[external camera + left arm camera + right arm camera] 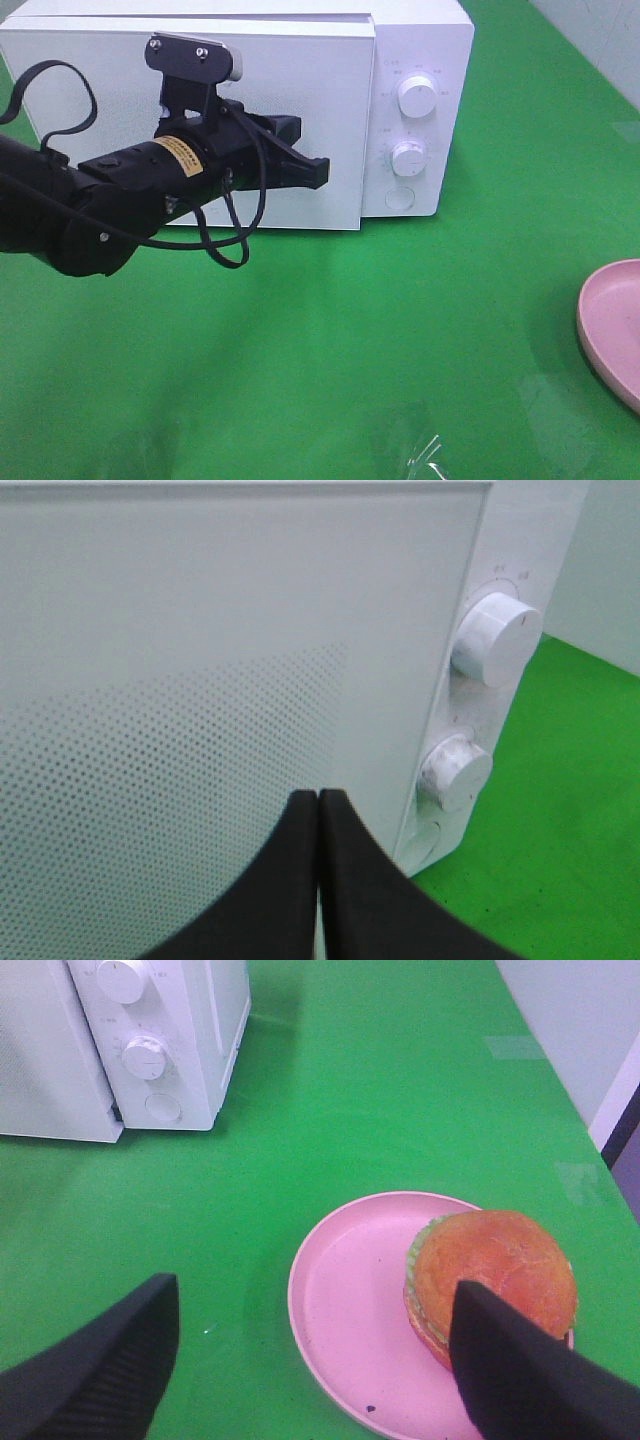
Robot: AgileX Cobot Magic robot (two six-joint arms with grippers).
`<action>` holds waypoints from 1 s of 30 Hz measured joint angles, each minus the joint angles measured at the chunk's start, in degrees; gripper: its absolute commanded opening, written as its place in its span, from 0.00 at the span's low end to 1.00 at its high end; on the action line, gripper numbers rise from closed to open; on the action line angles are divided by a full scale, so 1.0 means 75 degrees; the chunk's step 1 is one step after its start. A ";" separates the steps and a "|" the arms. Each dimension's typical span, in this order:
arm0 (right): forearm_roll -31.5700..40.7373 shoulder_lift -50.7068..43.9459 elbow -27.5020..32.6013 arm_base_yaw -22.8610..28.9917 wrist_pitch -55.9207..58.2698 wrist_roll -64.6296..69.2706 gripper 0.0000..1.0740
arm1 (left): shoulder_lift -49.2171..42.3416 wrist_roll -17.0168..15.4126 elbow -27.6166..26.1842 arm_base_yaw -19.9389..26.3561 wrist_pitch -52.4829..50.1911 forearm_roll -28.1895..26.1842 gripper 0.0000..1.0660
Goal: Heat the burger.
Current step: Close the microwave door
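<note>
In the high view only a curved slice of the round pink plastic plate [612, 325] shows at the frame's edge, and the burger on it is cut off entirely; the right arm is not in that view either. The right wrist view shows the round burger with its glossy golden-brown bun and frill of green lettuce [492, 1275], sitting on the side of the pink plate [350, 1310] nearer one of the right black fingers [520, 1370], which covers part of the bun's lower edge. The right fingers [310, 1355] are spread wide and hold nothing, poised above the plate, with the burger just inside the span and the bare part of the plate between them. The left arm reaches across in front of the boxy white microwave oven [420, 60], its black wrist roughly level and trailing looped black cables. The left fingers [318, 870] are pressed together with nothing between them, tips close to the microwave's slightly open, finely dotted white door [180, 730]; whether they touch it cannot be told. Two round white knobs [495, 640] lie beyond the fingers, their markings too small to read. A smooth green surface [330, 340] carries everything.
</note>
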 measured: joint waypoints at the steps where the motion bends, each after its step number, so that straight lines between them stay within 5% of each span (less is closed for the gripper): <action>1: 0.0000 0.0000 0.0000 0.0000 0.0000 0.0000 0.70 | 0.0084 0.0000 -0.0160 0.0000 0.0023 -0.0130 0.00; 17: 0.0000 0.0000 0.0000 0.0000 0.0000 0.0000 0.70 | 0.0810 0.0000 -0.1390 -0.0061 0.0649 -0.0290 0.00; 30: 0.0000 0.0000 0.0000 0.0000 0.0000 0.0000 0.70 | 0.1497 0.0550 -0.2452 -0.0084 0.1276 -0.0474 0.00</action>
